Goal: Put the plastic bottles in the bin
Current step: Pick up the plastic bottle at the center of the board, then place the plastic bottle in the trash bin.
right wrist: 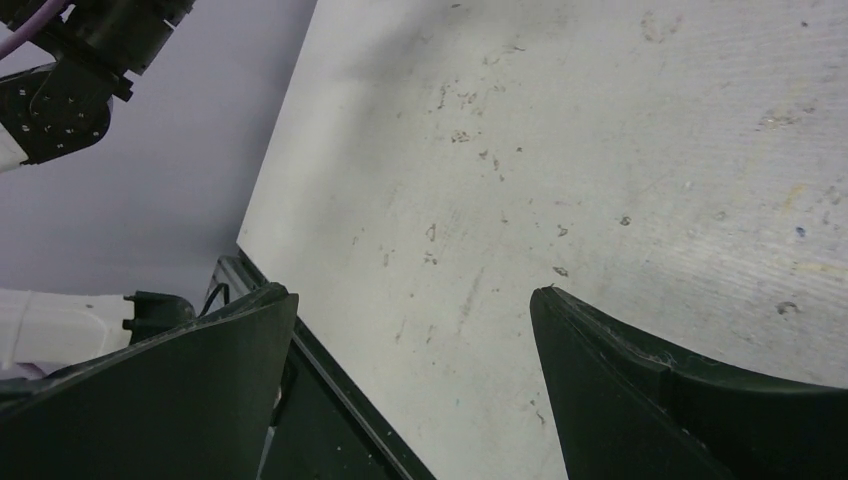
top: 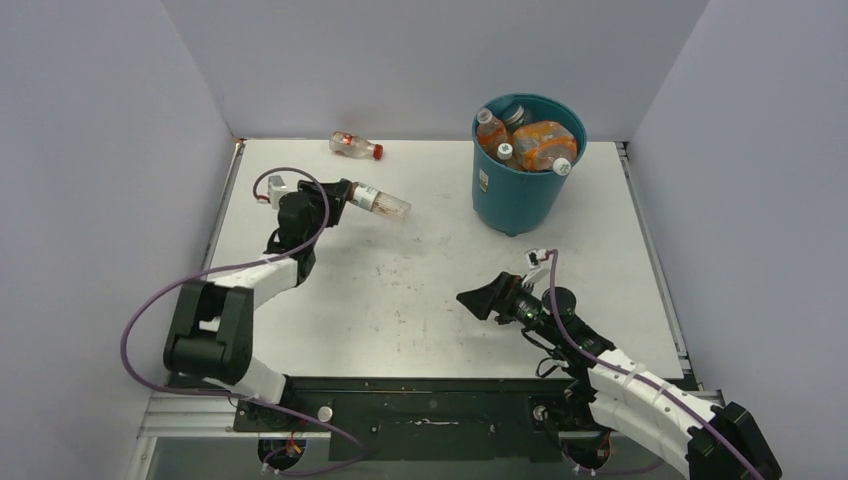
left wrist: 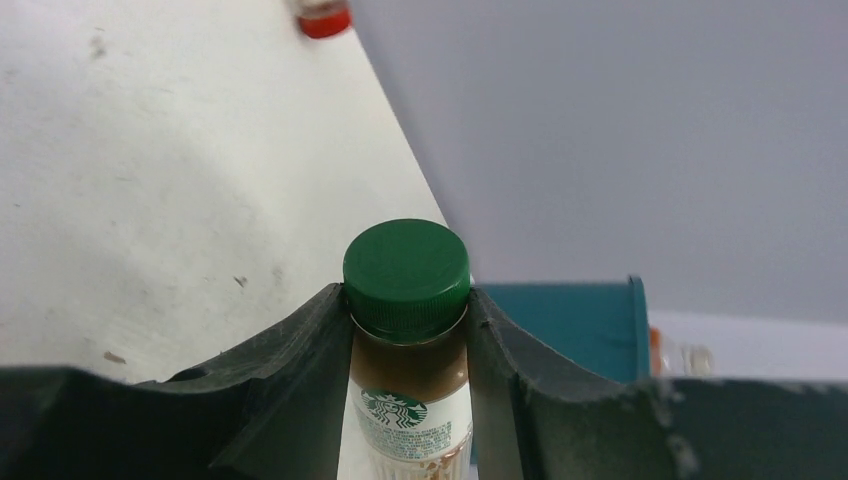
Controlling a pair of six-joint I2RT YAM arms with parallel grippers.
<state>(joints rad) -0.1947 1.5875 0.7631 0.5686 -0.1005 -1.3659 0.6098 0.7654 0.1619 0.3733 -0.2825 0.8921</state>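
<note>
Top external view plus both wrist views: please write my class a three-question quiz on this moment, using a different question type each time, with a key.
1. True or false: the right gripper is clamped on a bottle.
2. Multiple choice: the held bottle in the left gripper has a cap that is A) red, B) green, C) white.
3. Short answer: how many bottles lie on the table outside the bin?

Key
1. False. Its jaws stand open with only the table between them.
2. B.
3. One, the red-capped bottle near the back wall.
</note>
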